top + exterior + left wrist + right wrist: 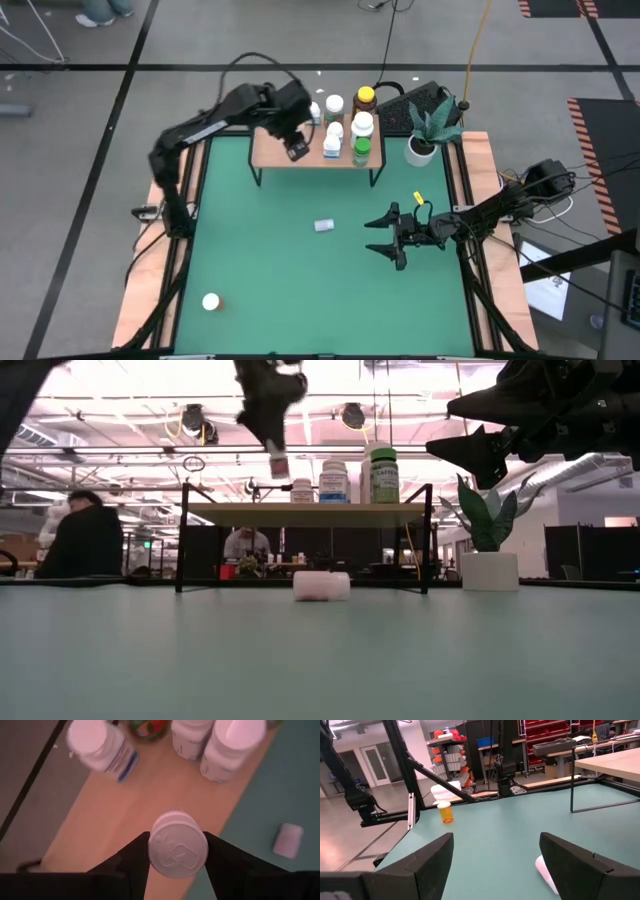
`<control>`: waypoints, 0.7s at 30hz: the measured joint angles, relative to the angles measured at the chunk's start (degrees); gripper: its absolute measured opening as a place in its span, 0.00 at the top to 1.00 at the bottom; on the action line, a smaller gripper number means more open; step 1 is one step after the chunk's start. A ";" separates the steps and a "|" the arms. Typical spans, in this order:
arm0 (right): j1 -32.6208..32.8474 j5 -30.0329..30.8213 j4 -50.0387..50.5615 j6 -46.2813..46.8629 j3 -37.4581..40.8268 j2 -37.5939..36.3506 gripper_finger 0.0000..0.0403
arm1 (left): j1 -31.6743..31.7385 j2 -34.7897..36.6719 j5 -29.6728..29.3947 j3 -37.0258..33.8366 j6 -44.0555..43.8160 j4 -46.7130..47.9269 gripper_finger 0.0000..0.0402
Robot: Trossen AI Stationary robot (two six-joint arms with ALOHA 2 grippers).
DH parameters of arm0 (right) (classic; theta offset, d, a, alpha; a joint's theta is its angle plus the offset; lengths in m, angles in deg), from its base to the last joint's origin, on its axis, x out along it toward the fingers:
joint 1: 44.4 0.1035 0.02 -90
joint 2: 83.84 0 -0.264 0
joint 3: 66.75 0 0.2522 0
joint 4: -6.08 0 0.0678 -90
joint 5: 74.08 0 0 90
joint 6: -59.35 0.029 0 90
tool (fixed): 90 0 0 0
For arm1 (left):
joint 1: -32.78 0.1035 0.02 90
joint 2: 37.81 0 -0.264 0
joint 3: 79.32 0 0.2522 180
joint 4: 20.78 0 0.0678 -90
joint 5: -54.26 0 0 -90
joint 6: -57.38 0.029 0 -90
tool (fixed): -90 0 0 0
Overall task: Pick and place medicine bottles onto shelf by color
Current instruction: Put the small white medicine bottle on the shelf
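My left gripper [297, 150] hangs over the near left part of the shelf [270, 152], a light-wood board on black legs, and is shut on a small white-capped medicine bottle [280, 465]. Several other bottles [347, 128] stand on the shelf's right half, among them a green one [361, 151]. A white bottle [323, 225] lies on its side on the green table. Another white-capped bottle [210, 301], amber in the right wrist view [445, 812], stands near the front left corner. My right gripper [385, 237] waits open, level, above the table right of the lying bottle. My left gripper pinches the bottle's white cap [177, 851] between its two fingers, one on each side of the cap. The fingers come from above, slanting down. The bottle hangs below them, cap up, clear of the shelf board [125, 815].
A white plant pot [421, 150] with a green plant stands right of the shelf. Wooden rails [480, 230] run along the table's sides. A dark bag-like object lies behind the shelf. People sit in the room beyond the far edge.
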 joint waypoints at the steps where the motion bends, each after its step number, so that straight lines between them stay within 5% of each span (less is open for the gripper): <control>1: 0.00 0.00 0.01 0.00 0.00 0.00 0.29 | 0.26 -1.66 0.06 1.16 1.08 -0.01 0.58; 10: 0.00 -0.01 0.15 0.00 0.00 0.00 0.29 | 3.72 -10.86 0.21 4.41 6.05 -1.87 0.59; 21: -0.02 0.23 0.90 0.00 0.00 0.00 0.29 | 6.92 -10.78 7.03 4.44 7.43 -6.20 0.60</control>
